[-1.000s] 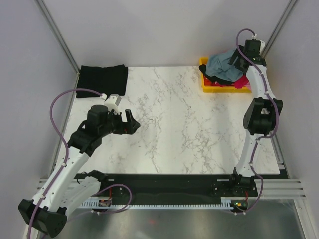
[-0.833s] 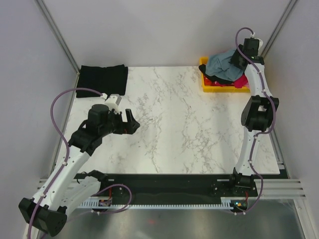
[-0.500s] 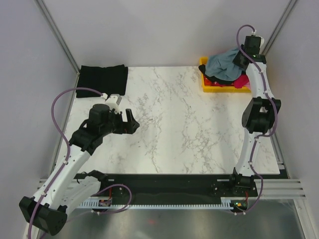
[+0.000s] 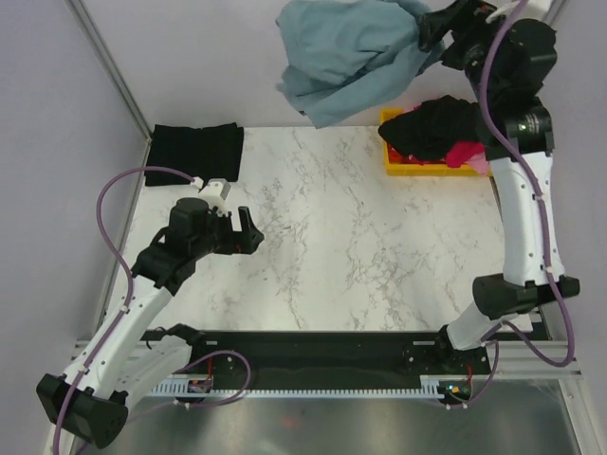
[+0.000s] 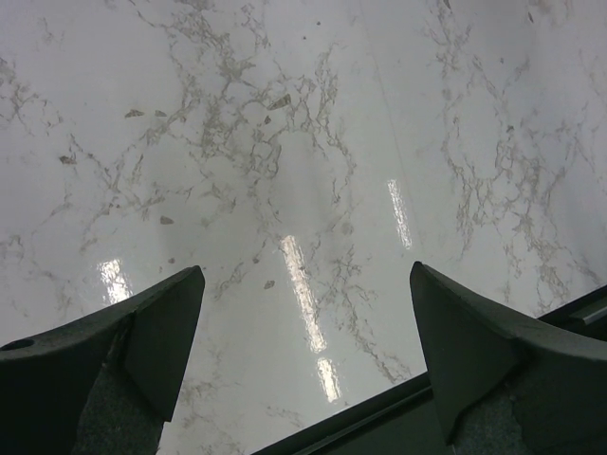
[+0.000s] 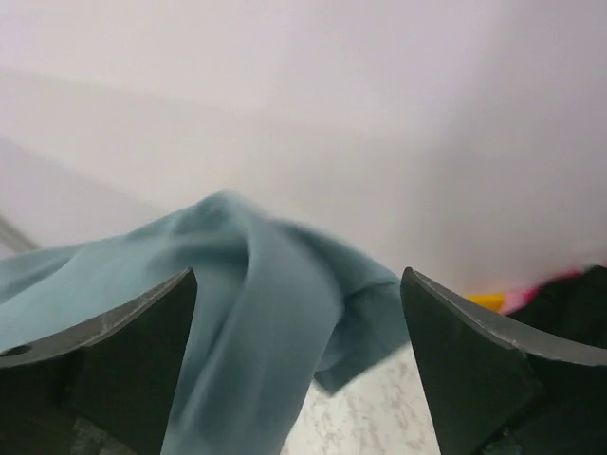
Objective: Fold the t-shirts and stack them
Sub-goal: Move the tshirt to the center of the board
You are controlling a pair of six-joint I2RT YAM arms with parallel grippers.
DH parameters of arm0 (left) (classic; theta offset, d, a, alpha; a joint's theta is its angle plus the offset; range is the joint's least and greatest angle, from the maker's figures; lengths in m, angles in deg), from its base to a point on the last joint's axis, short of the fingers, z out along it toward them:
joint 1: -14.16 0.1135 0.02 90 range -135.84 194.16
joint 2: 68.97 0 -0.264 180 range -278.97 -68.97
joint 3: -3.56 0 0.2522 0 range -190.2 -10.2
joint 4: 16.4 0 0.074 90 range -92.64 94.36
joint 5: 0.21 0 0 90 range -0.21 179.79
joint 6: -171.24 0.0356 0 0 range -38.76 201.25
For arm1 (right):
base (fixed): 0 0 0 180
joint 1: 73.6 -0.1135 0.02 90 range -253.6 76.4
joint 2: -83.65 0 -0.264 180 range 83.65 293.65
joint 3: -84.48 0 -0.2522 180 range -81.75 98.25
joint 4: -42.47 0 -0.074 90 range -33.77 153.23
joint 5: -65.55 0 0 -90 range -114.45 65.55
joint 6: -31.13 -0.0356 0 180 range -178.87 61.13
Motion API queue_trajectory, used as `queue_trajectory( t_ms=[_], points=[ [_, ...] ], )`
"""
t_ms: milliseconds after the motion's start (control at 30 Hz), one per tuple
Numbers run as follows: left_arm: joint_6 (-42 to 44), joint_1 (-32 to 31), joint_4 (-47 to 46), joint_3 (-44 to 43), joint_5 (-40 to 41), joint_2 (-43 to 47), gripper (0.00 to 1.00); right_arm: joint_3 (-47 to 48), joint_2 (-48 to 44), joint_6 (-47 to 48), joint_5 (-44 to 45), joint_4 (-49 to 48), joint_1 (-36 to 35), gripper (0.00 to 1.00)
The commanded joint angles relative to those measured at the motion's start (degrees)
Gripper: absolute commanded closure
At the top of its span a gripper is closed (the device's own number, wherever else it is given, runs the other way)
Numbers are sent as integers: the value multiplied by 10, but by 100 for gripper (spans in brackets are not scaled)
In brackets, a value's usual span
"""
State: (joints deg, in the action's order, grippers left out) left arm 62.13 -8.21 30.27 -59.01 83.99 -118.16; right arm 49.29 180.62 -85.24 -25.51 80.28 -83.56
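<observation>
The slate blue-grey t-shirt (image 4: 351,57) is in the air at the back, spread leftward from my raised right gripper (image 4: 432,33). In the right wrist view the shirt (image 6: 256,313) is blurred and runs between the gripper (image 6: 299,360) jaws, which stand wide apart without pinching it. A black t-shirt (image 4: 441,128) and a pink-red one (image 4: 462,154) lie heaped in the yellow bin (image 4: 398,163). A folded black t-shirt (image 4: 194,152) lies at the back left corner. My left gripper (image 4: 248,232) is open and empty, low over bare marble (image 5: 303,351).
The marble tabletop (image 4: 360,246) has metal frame posts at both back corners and grey walls around it. A dark rail (image 5: 379,417) runs along the near edge. The bin stands at the back right, below the raised right arm.
The right arm has swung up fast from the bin, pulling the blue-grey shirt out and up into the air to the left. The black shirt stayed in the bin. The left arm has not moved.
</observation>
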Motion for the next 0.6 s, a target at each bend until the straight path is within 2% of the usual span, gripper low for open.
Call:
queue_trajectory(
  t_ms=[0, 33, 133, 167, 267, 367, 433, 567],
  points=[
    [22, -3, 1, -18, 24, 7, 2, -124, 30, -11, 98, 93, 22, 2],
    [21, -3, 4, -19, 33, 7, 2, -171, 55, -10, 100, 157, 22, 2],
    [7, -3, 32, -33, 47, -2, 2, -255, 78, -4, 100, 215, 22, 2],
    [0, -2, 59, -42, 47, -6, 3, -335, 59, -1, 94, 207, 23, 2],
    [-35, -3, 115, -83, 45, -13, 4, -457, -21, 5, 152, 173, 23, 2],
    [-51, -3, 151, -108, 56, -6, 4, -501, -99, 6, 158, 164, 26, 2],
    [-57, -3, 188, -120, 85, -3, 4, -518, -148, 6, 116, 163, 24, 2],
    [-69, -3, 202, -130, 98, 6, 4, -578, -223, -7, 64, 151, -16, 2]
  ],
)
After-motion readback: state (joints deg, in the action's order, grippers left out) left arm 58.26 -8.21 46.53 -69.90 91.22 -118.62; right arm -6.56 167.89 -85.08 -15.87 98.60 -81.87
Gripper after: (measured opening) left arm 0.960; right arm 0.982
